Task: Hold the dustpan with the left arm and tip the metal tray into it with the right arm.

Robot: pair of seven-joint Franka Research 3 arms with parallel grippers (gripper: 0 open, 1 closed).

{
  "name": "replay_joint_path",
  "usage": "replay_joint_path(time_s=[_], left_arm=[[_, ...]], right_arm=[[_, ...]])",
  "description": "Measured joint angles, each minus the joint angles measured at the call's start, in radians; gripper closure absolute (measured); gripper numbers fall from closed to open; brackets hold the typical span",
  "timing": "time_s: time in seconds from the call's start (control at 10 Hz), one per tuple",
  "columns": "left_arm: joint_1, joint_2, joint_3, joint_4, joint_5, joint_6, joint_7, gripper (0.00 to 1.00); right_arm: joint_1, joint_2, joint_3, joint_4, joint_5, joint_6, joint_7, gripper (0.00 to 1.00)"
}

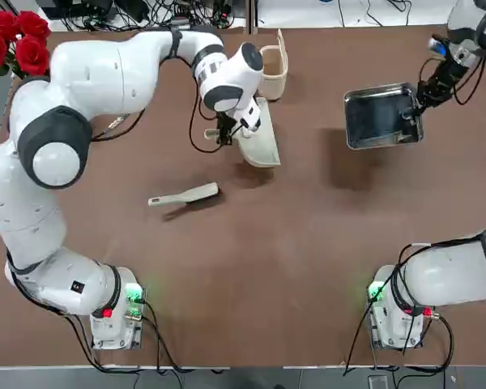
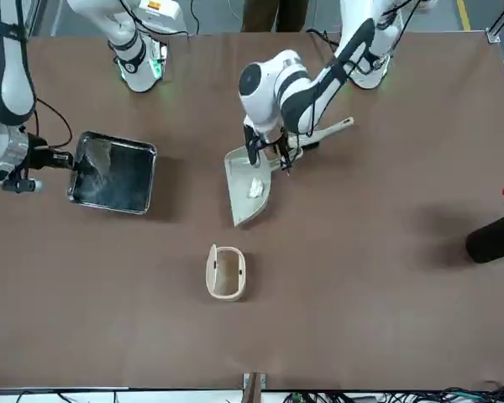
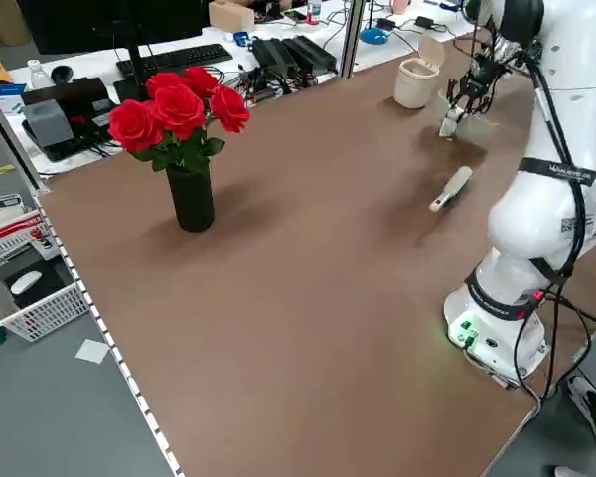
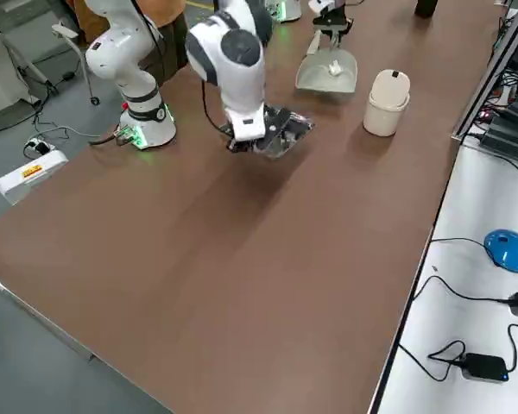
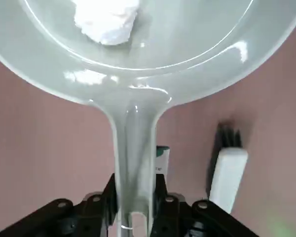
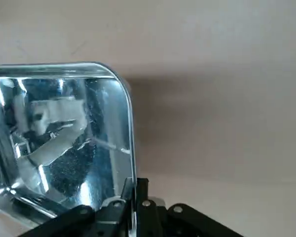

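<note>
— Where is the dustpan held?
— By its handle, pinched in the left gripper's fingers (image 5: 162, 197), at the upper middle of the top view; a white crumpled scrap (image 2: 256, 188) is carried in the scoop (image 2: 246, 197).
— And the metal tray (image 1: 379, 117)?
— At the upper right there, above the table (image 1: 251, 267), its rim clamped between the right gripper's fingers (image 6: 143, 197). No contents can be made out.
— What could go wrong?
— The scrap could be spilled over the flat lip if the dustpan were tilted. The tray, gripped only at one edge, could be twisted in the fingers if the dustpan were struck.
</note>
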Motion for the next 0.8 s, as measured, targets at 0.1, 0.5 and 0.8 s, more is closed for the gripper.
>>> replay_joint_path(time_s=[0.1,0.5,0.8], left_arm=[[0.036,-0.044,-0.015,0.001,-0.016,-0.023,0.034,0.68],[0.196,-0.165,-0.051,0.000,-0.091,-0.035,0.178,0.68],[0.232,-0.197,-0.030,0.000,-0.101,-0.039,0.194,0.68]], right_arm=[[0.000,0.053,-0.022,-0.014,0.044,0.053,-0.085,0.95],[0.000,0.269,-0.047,-0.011,0.264,0.163,-0.288,0.95],[-0.001,0.334,-0.083,-0.006,0.355,0.166,-0.332,0.95]])
